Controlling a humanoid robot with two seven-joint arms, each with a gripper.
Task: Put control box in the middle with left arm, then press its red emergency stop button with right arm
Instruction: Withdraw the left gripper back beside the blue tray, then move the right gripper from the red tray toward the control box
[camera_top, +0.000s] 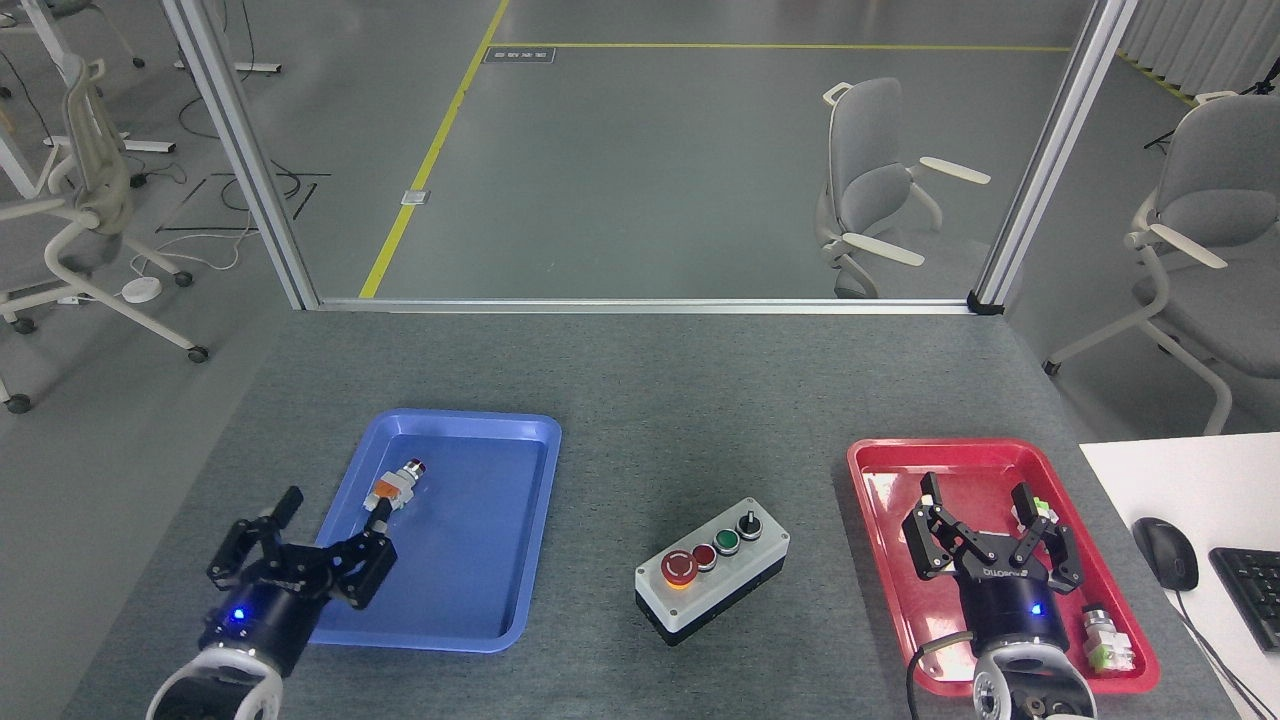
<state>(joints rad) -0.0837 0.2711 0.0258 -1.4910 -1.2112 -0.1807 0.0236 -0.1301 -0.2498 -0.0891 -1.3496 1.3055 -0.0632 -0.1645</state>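
The control box (712, 569) lies flat on the grey table between the two trays, light grey top over a black base. Its big red emergency stop button (679, 567) is at its near left end, followed by a small red button, a green button and a black knob. My left gripper (335, 512) is open over the blue tray's left edge, well left of the box and touching nothing. My right gripper (982, 500) hangs open above the red tray, to the right of the box, empty.
A blue tray (500, 560) at the left holds a small orange-bodied push-button part (395, 484). A red tray (880, 520) at the right holds a green-bodied part (1105, 637). A white desk with a mouse (1164, 551) and keyboard (1255, 595) adjoins at the right.
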